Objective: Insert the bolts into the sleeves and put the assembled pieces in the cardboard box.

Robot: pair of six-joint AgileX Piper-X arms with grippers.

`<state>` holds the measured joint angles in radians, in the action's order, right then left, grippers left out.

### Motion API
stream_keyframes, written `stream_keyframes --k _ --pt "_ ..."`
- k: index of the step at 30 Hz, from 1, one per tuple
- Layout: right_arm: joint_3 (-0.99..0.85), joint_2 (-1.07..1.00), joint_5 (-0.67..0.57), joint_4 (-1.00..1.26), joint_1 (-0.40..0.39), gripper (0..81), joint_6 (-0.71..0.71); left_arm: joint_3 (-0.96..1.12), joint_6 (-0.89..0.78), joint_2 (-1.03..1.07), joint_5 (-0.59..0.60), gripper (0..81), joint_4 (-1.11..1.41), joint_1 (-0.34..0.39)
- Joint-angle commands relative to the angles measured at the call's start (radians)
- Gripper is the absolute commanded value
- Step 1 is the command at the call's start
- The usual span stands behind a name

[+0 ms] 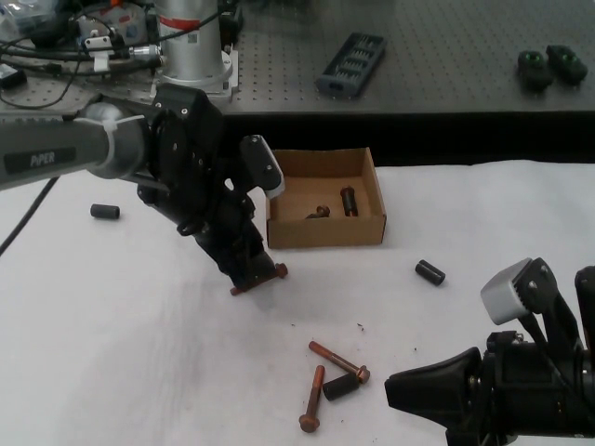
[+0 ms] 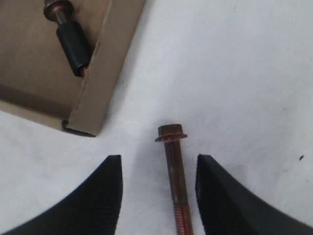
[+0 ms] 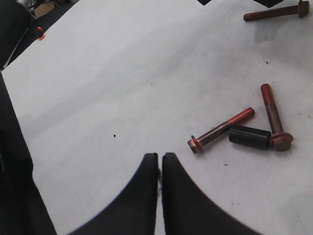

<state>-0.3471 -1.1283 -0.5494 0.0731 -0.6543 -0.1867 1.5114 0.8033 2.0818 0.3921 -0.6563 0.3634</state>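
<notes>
Straddling bolt (image 1: 277, 271) with left gripper (image 2: 159, 161) spread apart.
Seen from high, laid head toward two o'clock, shank toward eight, with right gripper (image 3: 160, 171) pinched together.

Surface: white sheet (image 1: 139, 353)
Cardboard box (image 1: 325, 232): near centre, 1 o'clock
Bolts (image 1: 337, 360), middle sleeve (image 1: 342, 386): 6 o'clock
Loose sleeves (image 1: 429, 272): 4, 9 o'clock

You see a white cloth-covered bench (image 1: 121, 353) beneath the fingers of the left gripper (image 2: 159, 161); beyond them lies a grey perforated metal table (image 1: 446, 65) carrying tangled black cables (image 1: 46, 51).
</notes>
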Motion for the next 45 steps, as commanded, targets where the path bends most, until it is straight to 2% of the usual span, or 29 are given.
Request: stream_keyframes --k 1,11,15,28,36,39,45 --pt "-0.005 0.010 0.001 0.000 0.006 4.3 0.008 0.000 0.027 0.002 0.046 30.4 -0.002 0.018" --pt "-0.005 0.010 0.001 0.000 0.006 4.3 0.008 0.000 0.069 0.020 0.038 31.2 -0.018 0.047" --pt "-0.005 0.010 0.001 0.000 0.006 4.3 0.008 0.000 0.095 0.020 -0.024 31.2 -0.023 0.047" --pt "-0.005 0.010 -0.033 -0.003 0.006 4.3 0.000 0.005 0.096 0.030 -0.114 31.2 -0.017 0.047" --pt "-0.003 0.010 -0.033 -0.007 0.005 4.3 0.000 0.031 0.013 0.077 -0.119 31.2 -0.030 0.047" --pt "-0.003 0.010 -0.033 -0.007 0.005 4.3 0.000 0.061 0.006 0.095 -0.159 31.0 -0.052 0.047" --pt "-0.003 0.010 -0.036 -0.007 0.005 4.3 0.000 0.107 -0.004 0.115 -0.212 20.7 -0.114 0.047"
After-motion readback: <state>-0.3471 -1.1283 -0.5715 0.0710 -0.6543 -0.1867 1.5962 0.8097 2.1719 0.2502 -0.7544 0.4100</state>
